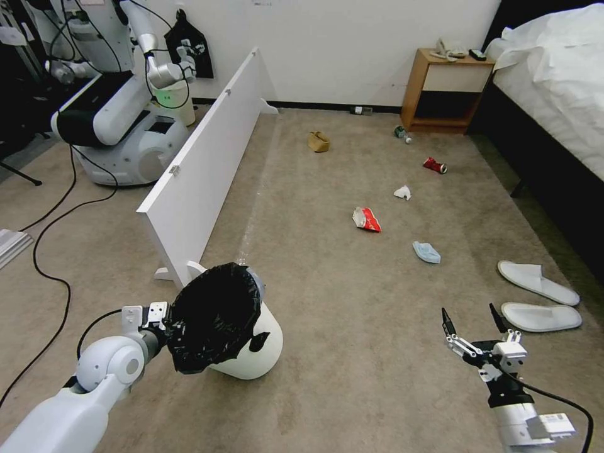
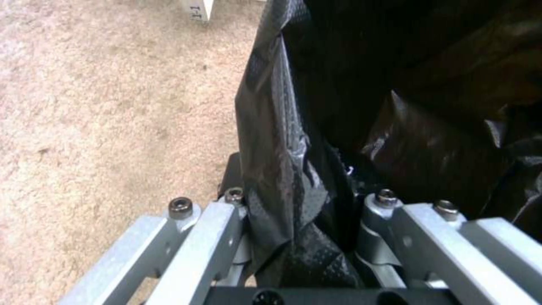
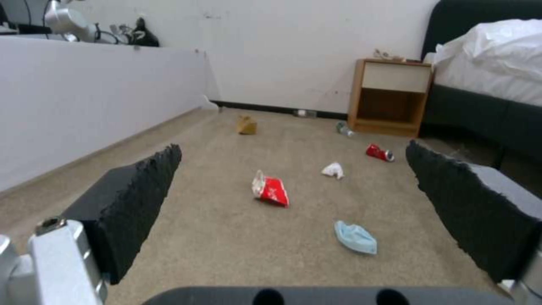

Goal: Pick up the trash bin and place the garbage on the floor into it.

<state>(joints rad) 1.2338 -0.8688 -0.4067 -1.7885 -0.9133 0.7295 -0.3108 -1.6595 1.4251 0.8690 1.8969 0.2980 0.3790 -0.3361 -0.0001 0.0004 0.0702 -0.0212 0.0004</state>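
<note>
The trash bin (image 1: 242,336) hung tilted at the lower left, its black bag (image 2: 316,127) folded over the rim, where the left gripper (image 1: 165,322) had its jaws clamped shut on the lined edge. On the floor (image 1: 352,327) ahead lay the garbage: a blue face mask (image 1: 426,252), a red packet (image 1: 367,219), a white tissue (image 1: 403,192), a red can (image 1: 435,165), a brown paper bag (image 1: 318,141), and two white slippers (image 1: 538,299) near the bed (image 1: 553,69). The right gripper (image 1: 472,327) hovered low at the lower right, jaws spread wide and empty, beside the slippers.
</note>
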